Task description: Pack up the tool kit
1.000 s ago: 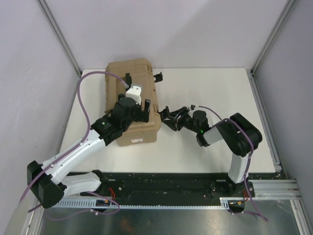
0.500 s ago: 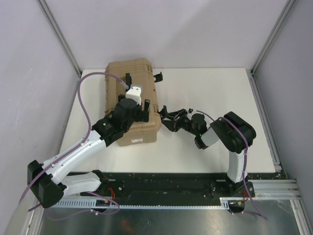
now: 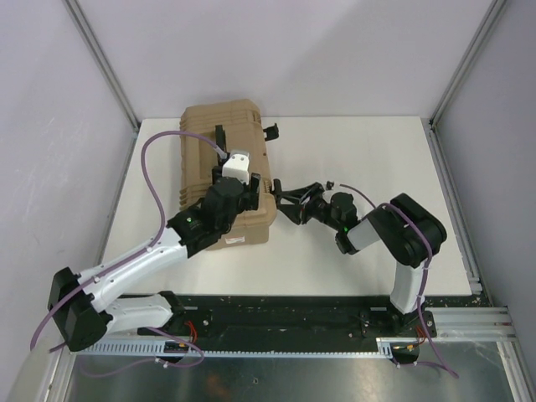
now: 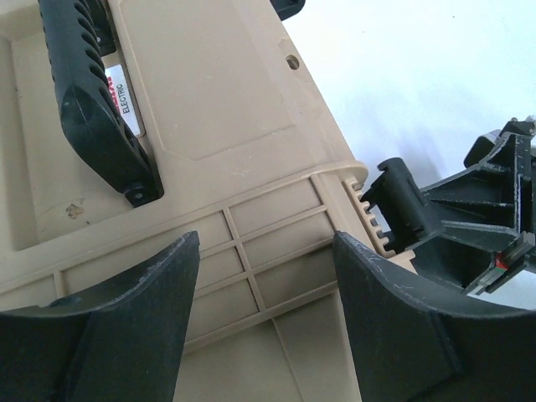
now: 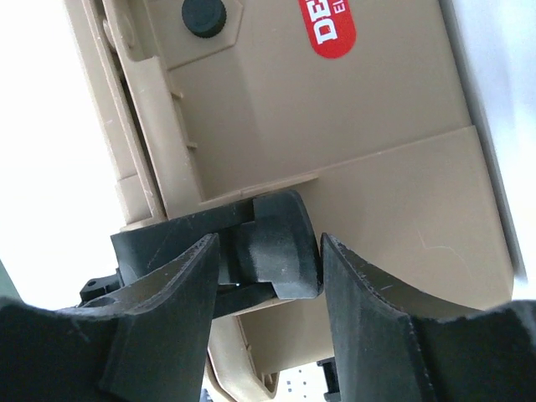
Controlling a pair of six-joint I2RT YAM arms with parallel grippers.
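Overhead, spread left hand [image 4: 266, 255] above ribbed tan toolbox [image 4: 209, 109]; right hand [image 5: 270, 247] open around rounded black latch [image 5: 280, 230].

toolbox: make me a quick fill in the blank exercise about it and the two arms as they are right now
1. The lid of the tan toolbox is ____.
2. The right pincer has its fingers on either side of a black ____ on the toolbox's side.
3. The left pincer hangs over the lid with its fingers ____, holding nothing.
4. The handle on the lid is coloured ____.

Missing words: closed; latch; open; black.
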